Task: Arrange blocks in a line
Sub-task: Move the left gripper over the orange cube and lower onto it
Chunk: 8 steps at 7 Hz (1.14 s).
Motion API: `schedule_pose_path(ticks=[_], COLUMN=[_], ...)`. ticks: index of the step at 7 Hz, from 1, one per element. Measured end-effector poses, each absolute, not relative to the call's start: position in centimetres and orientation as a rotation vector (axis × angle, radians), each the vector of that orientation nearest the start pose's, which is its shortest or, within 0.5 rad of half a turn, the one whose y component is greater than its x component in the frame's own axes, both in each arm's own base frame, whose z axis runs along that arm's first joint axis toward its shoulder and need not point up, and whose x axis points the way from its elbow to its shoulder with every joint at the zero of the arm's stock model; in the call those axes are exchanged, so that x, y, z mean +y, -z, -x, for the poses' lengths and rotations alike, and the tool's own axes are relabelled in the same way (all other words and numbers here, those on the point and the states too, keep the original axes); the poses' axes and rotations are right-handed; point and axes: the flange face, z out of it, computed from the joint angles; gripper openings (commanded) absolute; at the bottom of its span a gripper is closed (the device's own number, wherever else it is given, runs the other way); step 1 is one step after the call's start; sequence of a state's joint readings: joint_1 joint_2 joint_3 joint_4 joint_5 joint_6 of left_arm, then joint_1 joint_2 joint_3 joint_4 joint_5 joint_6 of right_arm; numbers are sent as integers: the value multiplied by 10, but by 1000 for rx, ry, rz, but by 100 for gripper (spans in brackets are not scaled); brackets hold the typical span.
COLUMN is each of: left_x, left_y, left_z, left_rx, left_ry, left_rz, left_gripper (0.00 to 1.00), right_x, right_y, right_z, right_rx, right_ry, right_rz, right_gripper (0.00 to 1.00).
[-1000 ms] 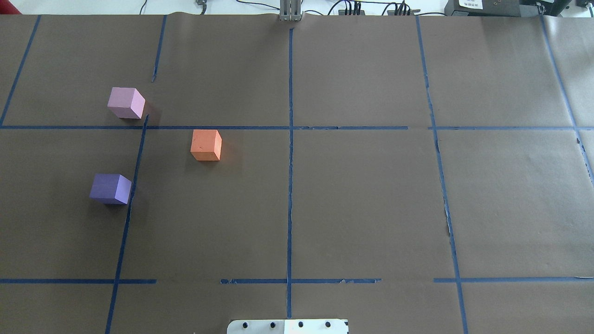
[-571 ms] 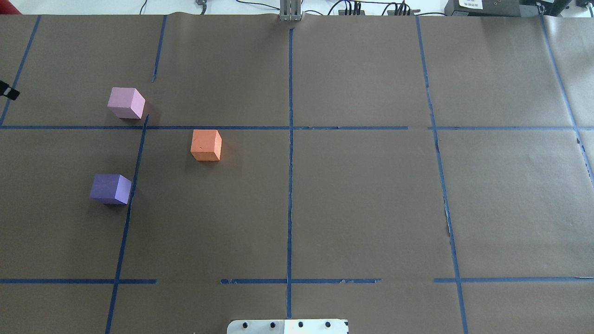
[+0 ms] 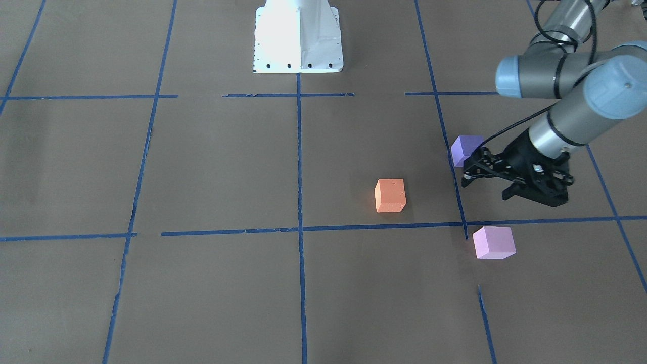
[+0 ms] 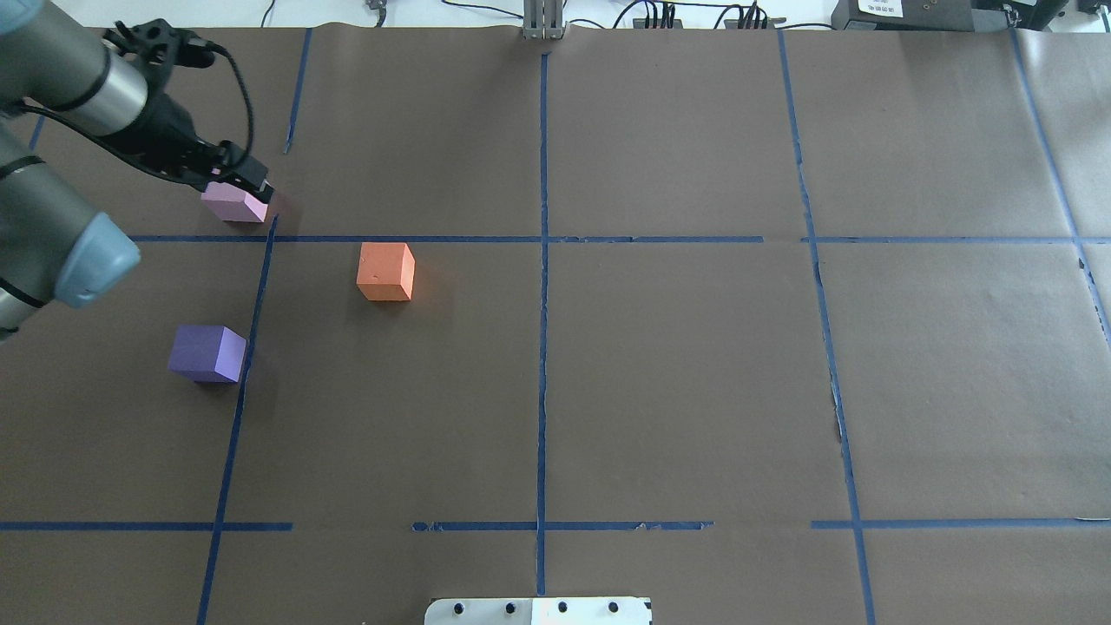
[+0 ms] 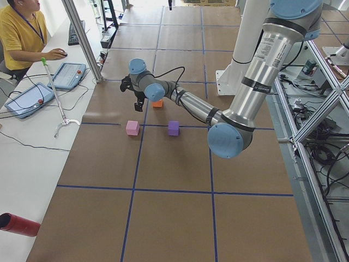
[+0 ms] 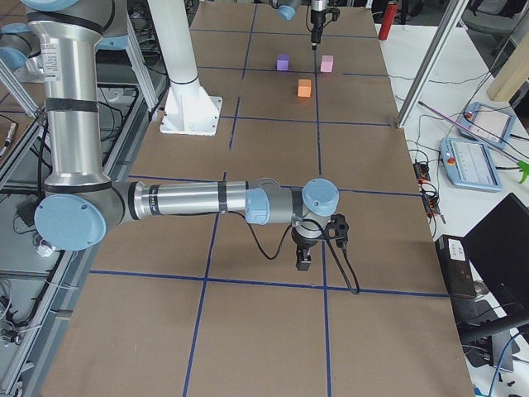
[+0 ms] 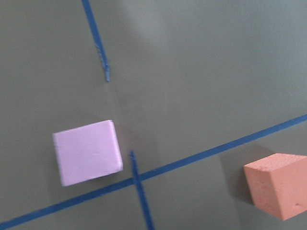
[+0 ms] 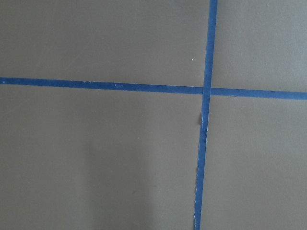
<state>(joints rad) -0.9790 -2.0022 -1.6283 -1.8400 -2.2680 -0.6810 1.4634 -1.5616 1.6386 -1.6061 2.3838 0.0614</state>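
The purple block [image 4: 207, 353] sits nearest the robot. The orange block [image 4: 385, 272] is farther out and more to the right. The pink block [image 4: 230, 207] is farthest. The 3 are apart, not in a line. The left gripper [image 3: 486, 186] hangs high with its fingers spread, and the pink block lies about under it. Nothing seems to block the way down. The right gripper [image 6: 304, 258] is far off, and I cannot tell how its fingers are.

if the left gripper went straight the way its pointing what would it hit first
The left gripper points roughly down, so probably the pink block, near its edge; depth is unclear, so it might land on the table just beside it.
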Motion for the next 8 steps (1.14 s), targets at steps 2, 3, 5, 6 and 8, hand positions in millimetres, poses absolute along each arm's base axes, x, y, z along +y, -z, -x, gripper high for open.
schedule_pose_path(ticks=[2,3,5,6,8], left_x=[-570,-564,-554,-551,-542], left_y=[-315,-305,-305,-312,-325], left_z=[-383,-414,-453,-463,-485], left_rx=[965,950,900,880,849], left_ry=[-39,16,78,92,91], left_rz=[-97,-76,-85,-86,-83], left_gripper=[100,100,100,100,98], right_x=[-501,-501,-501,-501,-501], right_y=[-621,-621,-621,-621,-622], right_z=[-7,-7,-7,-7,-7], right_rx=[-813,-813,-813,-813,-813], right_ry=[61,61,61,61,60], right_rz=[29,29,29,29,29], right_gripper=[100,100,100,100,100])
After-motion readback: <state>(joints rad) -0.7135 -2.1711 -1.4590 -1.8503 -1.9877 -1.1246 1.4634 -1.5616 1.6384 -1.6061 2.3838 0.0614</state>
